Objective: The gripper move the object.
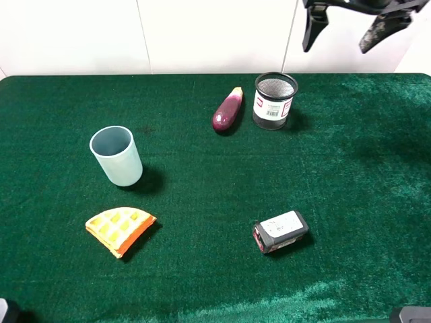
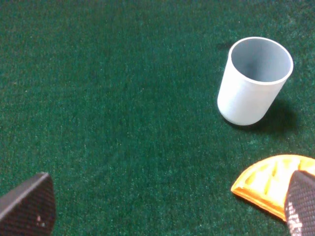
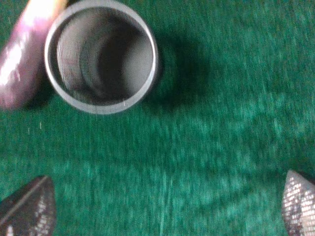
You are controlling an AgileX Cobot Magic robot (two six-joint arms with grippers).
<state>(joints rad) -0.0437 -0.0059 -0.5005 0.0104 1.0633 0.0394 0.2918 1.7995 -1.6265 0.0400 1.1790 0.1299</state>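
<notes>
Leftmost on the green worktop (image 1: 54,108) a pale blue cup (image 1: 116,155) and a waffle piece (image 1: 120,229) are seen under the left gripper (image 2: 162,206), its jaws spread and empty; further right, the mesh pen cup (image 1: 275,100) stands upright near the far edge, just beside an eggplant (image 1: 227,110), with a small black-and-grey device (image 1: 280,231) lying nearer the front. The pen cup is judged light, stiff and slightly springy, best pinched across its rim or wall away from the eggplant. Rightmost, the right gripper (image 1: 345,30) is held high with jaws released, and open cloth is left to the cup's right.
</notes>
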